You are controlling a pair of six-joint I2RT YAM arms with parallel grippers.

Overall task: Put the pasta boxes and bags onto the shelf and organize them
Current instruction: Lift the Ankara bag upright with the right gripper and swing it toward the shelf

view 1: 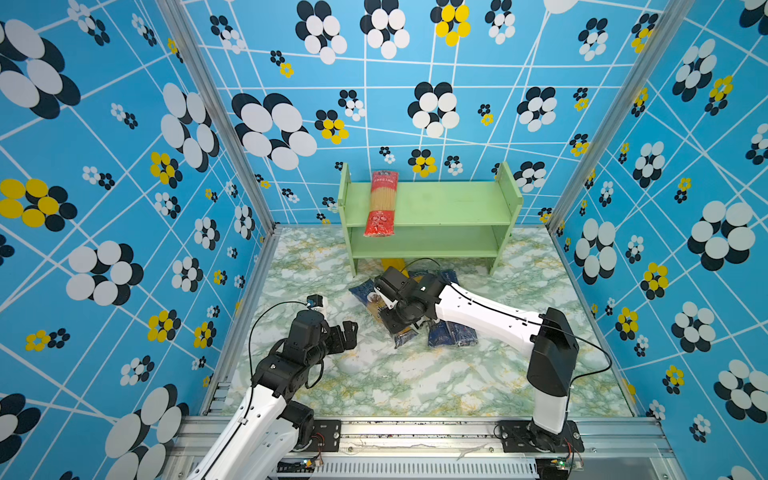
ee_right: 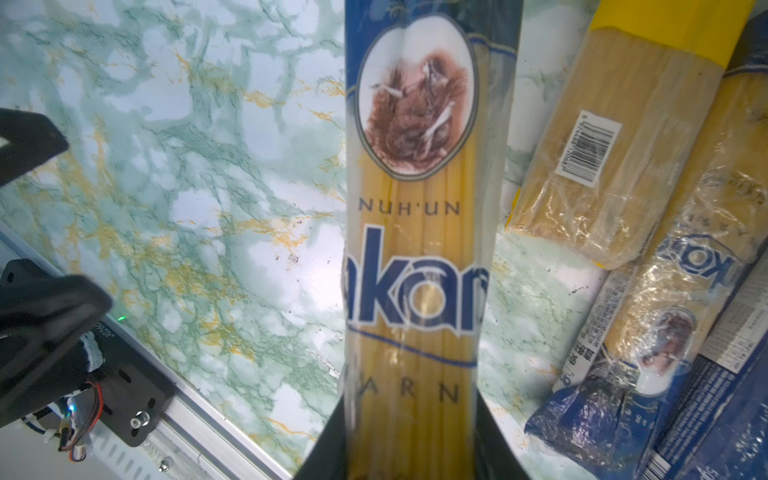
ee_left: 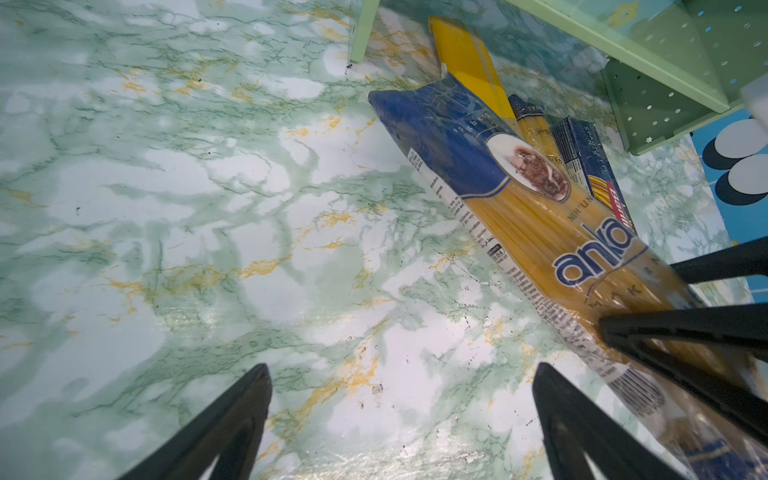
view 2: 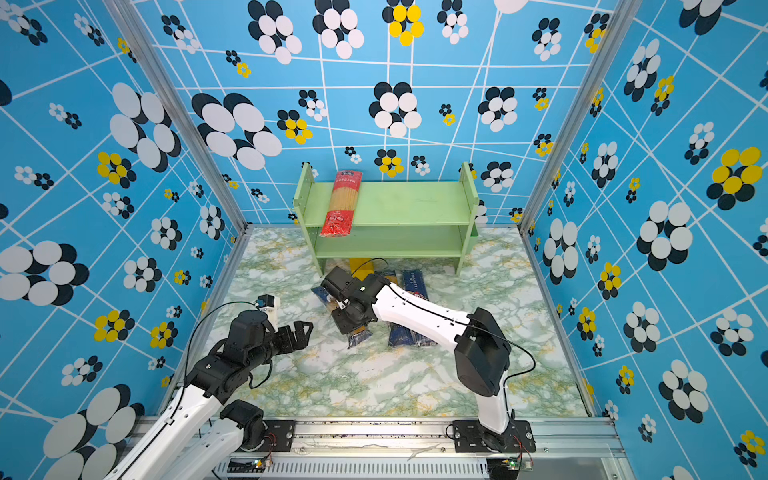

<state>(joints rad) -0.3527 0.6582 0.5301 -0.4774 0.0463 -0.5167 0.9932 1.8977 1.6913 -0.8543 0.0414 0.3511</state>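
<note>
My right gripper (ee_right: 411, 415) is shut on a blue-and-yellow bag (ee_right: 415, 232) of spaghetti, gripping it near one end; in both top views the wrist (view 1: 405, 301) covers part of that bag (view 2: 356, 336). Beside it lie a plain yellow barcoded bag (ee_right: 602, 166), a second blue-and-yellow bag (ee_right: 665, 291) and a dark blue Barilla box (view 2: 413, 286). A red-ended clear bag (view 1: 381, 203) lies across the top tier of the pale-green shelf (view 1: 449, 203), overhanging its front edge. My left gripper (ee_left: 401, 370) stands open over bare marble, left of the pile (view 1: 347, 332).
The marble-patterned table (view 1: 374, 374) is walled by blue flowered panels on three sides. An aluminium rail (view 1: 415, 428) with both arm bases runs along the front. The shelf's lower tier (view 1: 424, 243) holds nothing.
</note>
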